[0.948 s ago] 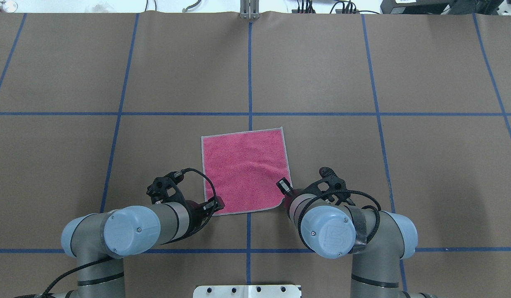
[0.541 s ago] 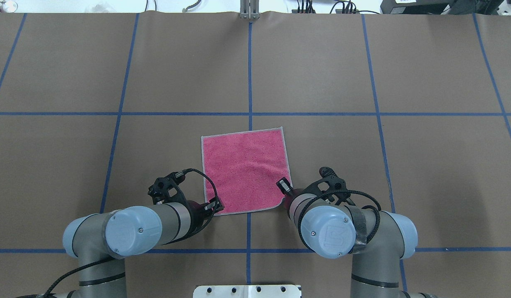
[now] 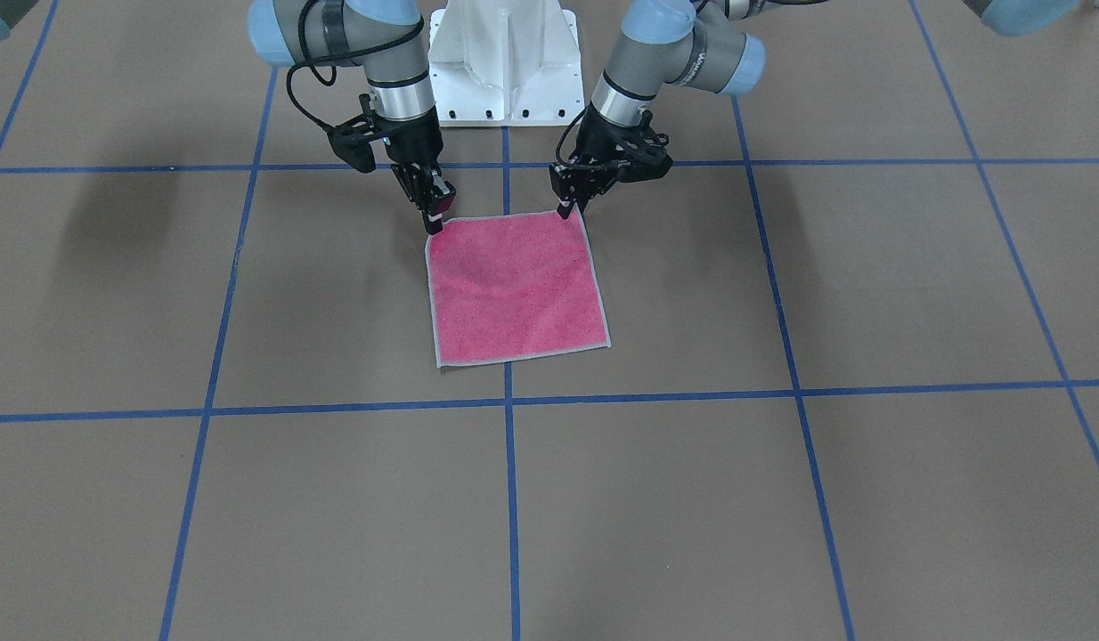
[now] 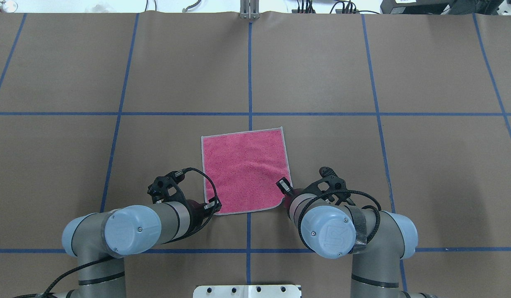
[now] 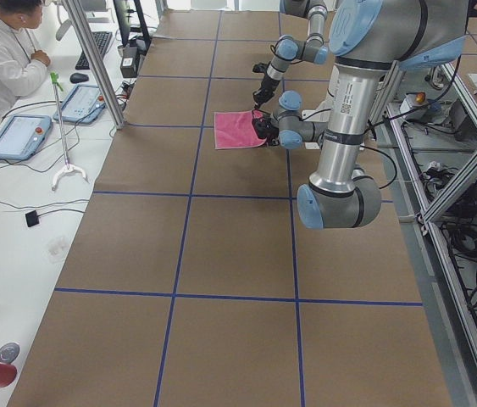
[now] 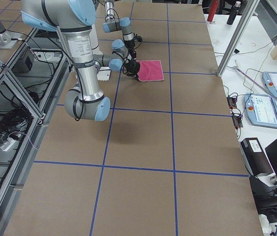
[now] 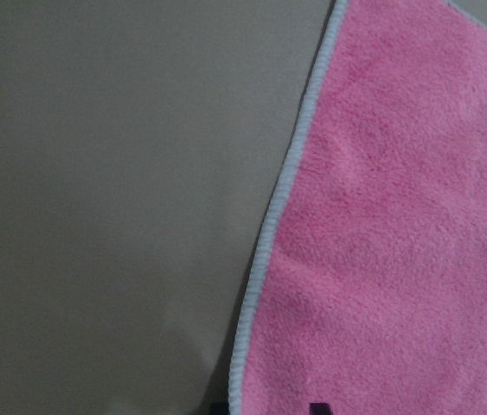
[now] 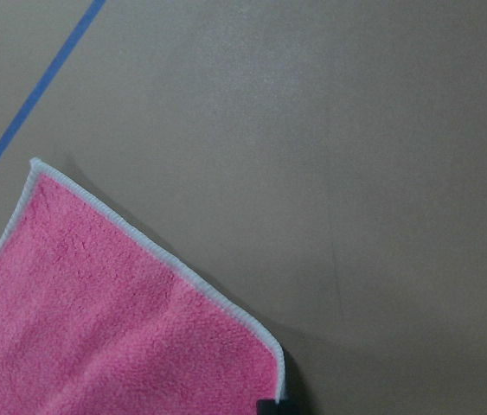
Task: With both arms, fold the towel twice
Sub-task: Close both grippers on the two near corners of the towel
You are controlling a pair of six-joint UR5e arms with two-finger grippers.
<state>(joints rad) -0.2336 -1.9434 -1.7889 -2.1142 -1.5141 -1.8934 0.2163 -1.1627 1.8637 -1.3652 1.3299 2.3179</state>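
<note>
The towel point(image 4: 244, 169) lies flat on the table with its pink face up; it also shows in the front view point(image 3: 514, 285). My left gripper point(image 4: 212, 207) is low at the towel's near left corner, seen in the front view point(image 3: 565, 210) as well. In the left wrist view the towel's grey edge point(image 7: 269, 251) runs between two dark fingertips that stand a little apart. My right gripper point(image 4: 285, 194) is down on the near right corner point(image 3: 435, 219). That corner point(image 8: 273, 363) looks slightly curled at a dark fingertip.
The brown table cover point(image 4: 321, 74) carries a grid of blue tape lines point(image 4: 250, 66). The white pedestal base point(image 3: 505, 62) stands between the arms. An operator point(image 5: 1, 47) sits at a side desk with tablets beyond the table's far edge.
My left gripper has closed partway at the towel's near left corner. The right arm and the towel have not moved.
</note>
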